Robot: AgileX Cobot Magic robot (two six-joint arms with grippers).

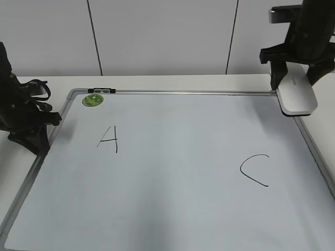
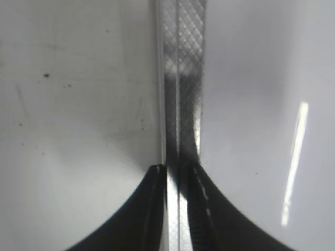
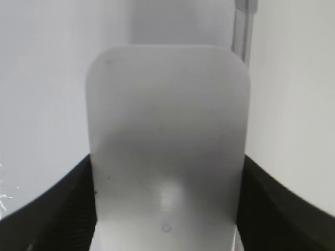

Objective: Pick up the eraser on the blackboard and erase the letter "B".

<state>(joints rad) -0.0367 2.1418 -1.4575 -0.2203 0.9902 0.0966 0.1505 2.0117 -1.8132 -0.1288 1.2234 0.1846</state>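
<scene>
A large pale blackboard (image 1: 172,172) with a grey metal frame lies flat on a white table (image 1: 172,81) and fills most of the exterior view. Nearest the camera its surface is bare. Farther up, at about 4 o'clock from the board's middle, sits a hand-drawn black letter "C" (image 1: 255,170). At about 10 o'clock is a black letter "A" (image 1: 108,139). Between the two the surface is blank; no letter "B" can be seen.

At 9 o'clock, the left gripper (image 1: 32,137) rests at the board's left frame edge. In the left wrist view its dark fingertips (image 2: 157,180) stand very close together, with the grey frame strip running through the narrow gap between them.

Near the far left corner, at 11 o'clock, a round green sticker (image 1: 92,99) lies on the board, just below a small black clip (image 1: 102,90) on the far frame rail.

At 1 o'clock, the right gripper (image 1: 293,78) holds the white eraser (image 1: 296,94) over the far right corner of the board. The right wrist view shows the flat rounded eraser (image 3: 167,141) clamped between the dark fingers, its free end pointing away from the wrist.

Beyond the table stands a pale panelled wall (image 1: 157,36).
</scene>
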